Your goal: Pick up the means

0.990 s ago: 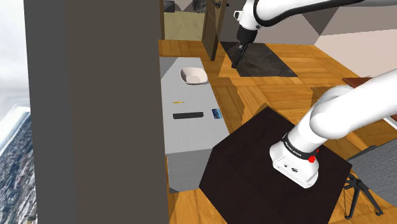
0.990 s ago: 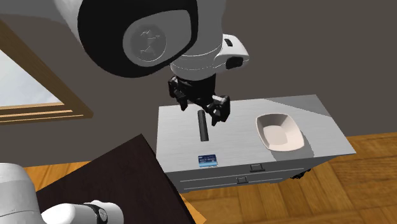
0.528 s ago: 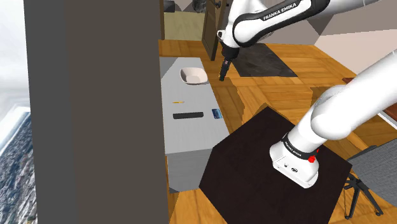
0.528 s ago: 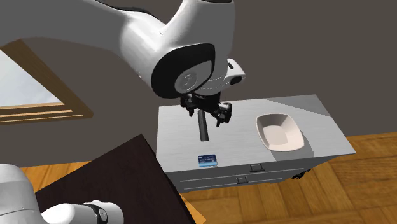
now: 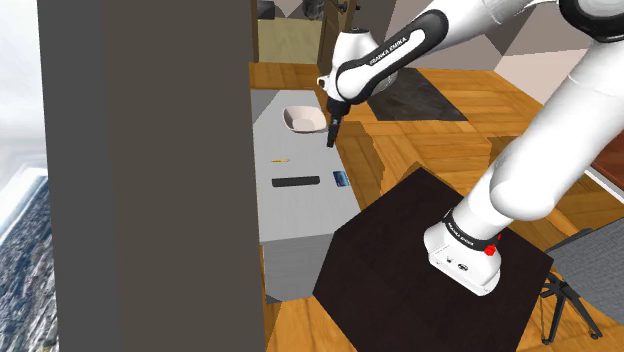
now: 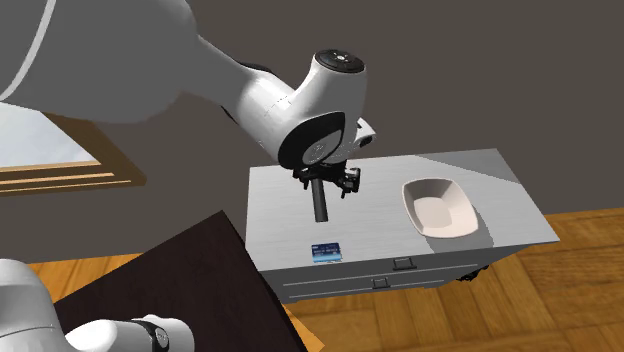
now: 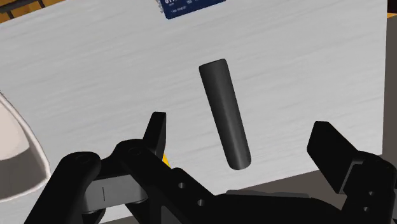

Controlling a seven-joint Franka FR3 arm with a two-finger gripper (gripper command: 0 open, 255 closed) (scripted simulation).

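Fingers of the black two-finger gripper (image 7: 242, 126) are spread wide and hold nothing. The smooth dark grey cylinder (image 7: 224, 111) lies flat on the grey brushed-look cabinet top (image 7: 305, 57), between the fingers but not touched. In the second ext. view, left to right: cylinder, small blue rectangular card (image 6: 327, 252) at the front edge, shallow white rounded bowl (image 6: 437, 207). The white arm (image 6: 250, 95) bends over, w/ the wrist pointing down at the top.

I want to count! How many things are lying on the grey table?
4: white bowl at the shoulder view's top, small yellow thing below it, dark cylinder and blue card side by side lower down. The arm may hide more.
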